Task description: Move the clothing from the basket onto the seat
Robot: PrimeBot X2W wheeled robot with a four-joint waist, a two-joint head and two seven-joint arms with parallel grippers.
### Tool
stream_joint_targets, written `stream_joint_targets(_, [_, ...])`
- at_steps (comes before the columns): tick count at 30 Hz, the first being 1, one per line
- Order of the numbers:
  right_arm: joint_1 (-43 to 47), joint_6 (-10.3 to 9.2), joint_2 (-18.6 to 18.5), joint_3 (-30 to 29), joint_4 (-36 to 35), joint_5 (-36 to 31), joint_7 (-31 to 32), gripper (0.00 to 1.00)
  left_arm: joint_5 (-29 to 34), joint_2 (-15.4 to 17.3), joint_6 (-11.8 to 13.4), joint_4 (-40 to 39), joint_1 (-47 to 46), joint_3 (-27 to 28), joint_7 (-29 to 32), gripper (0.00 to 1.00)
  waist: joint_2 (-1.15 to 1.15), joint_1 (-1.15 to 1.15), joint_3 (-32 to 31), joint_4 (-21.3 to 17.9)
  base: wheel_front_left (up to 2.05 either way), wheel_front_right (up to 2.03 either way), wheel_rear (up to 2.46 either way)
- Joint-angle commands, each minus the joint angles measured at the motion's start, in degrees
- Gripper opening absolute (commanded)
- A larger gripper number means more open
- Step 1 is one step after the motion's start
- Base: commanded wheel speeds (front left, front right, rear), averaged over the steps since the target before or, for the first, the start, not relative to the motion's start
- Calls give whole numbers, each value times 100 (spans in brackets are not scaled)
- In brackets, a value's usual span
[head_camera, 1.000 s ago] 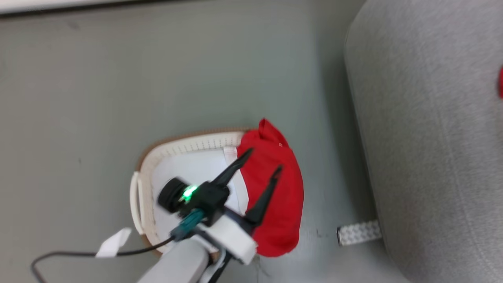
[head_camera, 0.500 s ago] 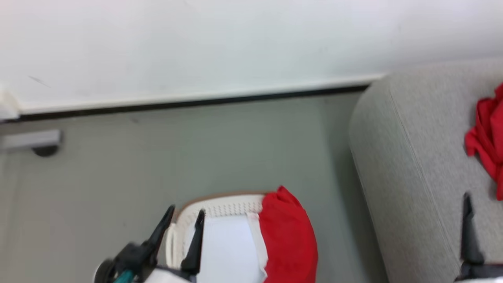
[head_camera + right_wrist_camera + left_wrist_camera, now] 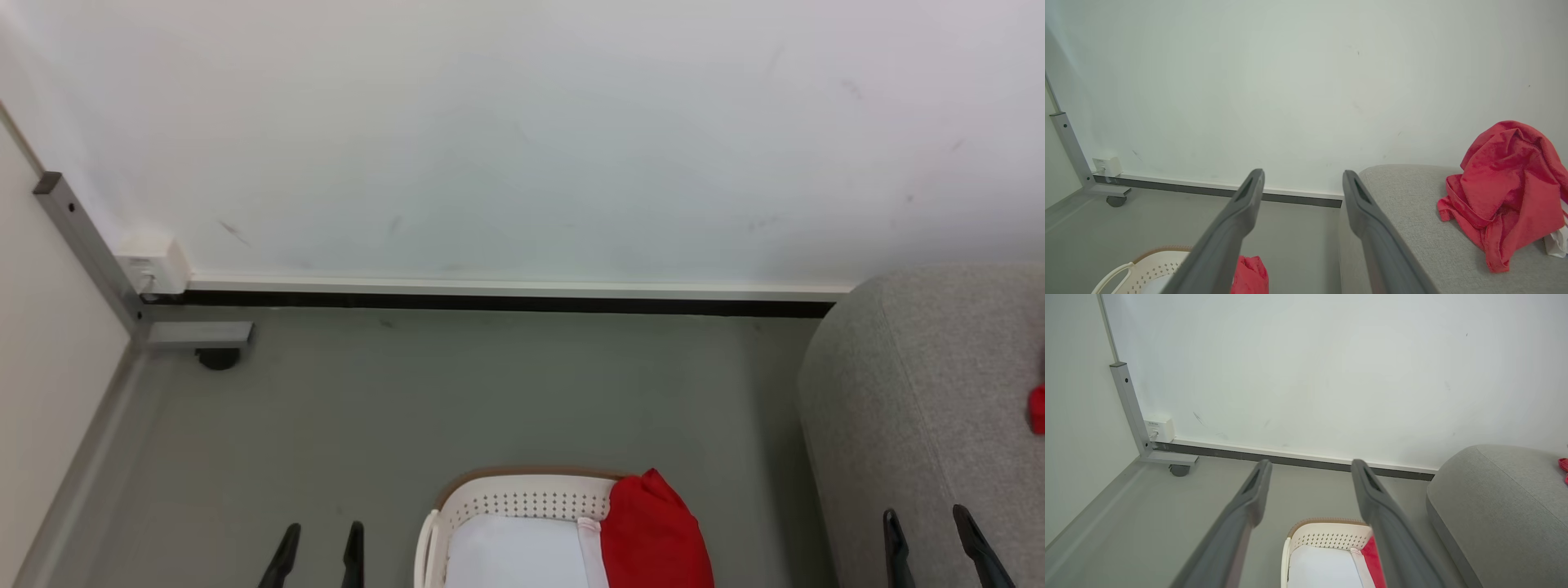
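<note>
The white basket (image 3: 522,483) with a brown rim stands on the floor at the bottom centre of the head view. One red garment (image 3: 653,531) hangs over its right rim, beside a pale pad (image 3: 514,555) inside. A second red garment (image 3: 1506,183) lies crumpled on the grey sofa (image 3: 1412,212), which also fills the right of the head view (image 3: 922,392). My left gripper (image 3: 320,539) is open and empty, left of the basket. My right gripper (image 3: 927,523) is open and empty, in front of the sofa. The left wrist view looks past that open gripper (image 3: 1310,469) to the basket (image 3: 1327,539).
A white wall with a dark skirting strip (image 3: 490,304) runs behind the grey floor. At the far left stands a grey metal frame leg with a castor (image 3: 219,358), next to a white socket box (image 3: 155,265). A small white item (image 3: 1555,241) lies by the sofa garment.
The head camera has tilted up, bringing the wall into view. My left gripper, which was over the basket and garment, has pulled back empty to the basket's left. My right gripper has come into view.
</note>
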Motion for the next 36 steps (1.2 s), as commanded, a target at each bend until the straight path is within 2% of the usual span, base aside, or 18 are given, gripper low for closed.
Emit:
stream_joint_targets(1, [74,-12,-6,-8,18,31,3,100,105,-17,-44,-22,37,48,-3,100,0,2,-70,74,0,0,0])
stream_joint_targets(7, [50,-12,-5,61,18,23,3,100,236,-136,-222,-28,24,241,-3,100,0,2,-88,78,0,0,0])
stream_joint_targets(14, [-114,-12,-5,65,-60,-72,3,100,190,-268,-414,19,-141,225,-3,100,0,2,162,-210,0,0,0])
stream_joint_targets(20, [-533,-12,-5,56,-299,-105,3,100,205,-297,-601,188,-832,-215,-3,100,0,2,1063,-715,0,0,0])
stream_joint_targets(26, [-1111,-12,0,-53,-580,61,3,100,440,-276,-707,1094,-2111,-733,103,100,0,2,2140,-1252,0,0,0])
stream_joint_targets(29, [-1387,-12,0,-78,-711,211,4,100,538,-249,-735,1638,-2845,-945,414,100,0,2,2691,-1442,0,0,0])
stream_joint_targets(36, [-2103,-12,2,155,-1006,470,4,100,303,-270,-785,2687,-4365,-1296,1353,100,0,2,4023,-1820,0,0,0])
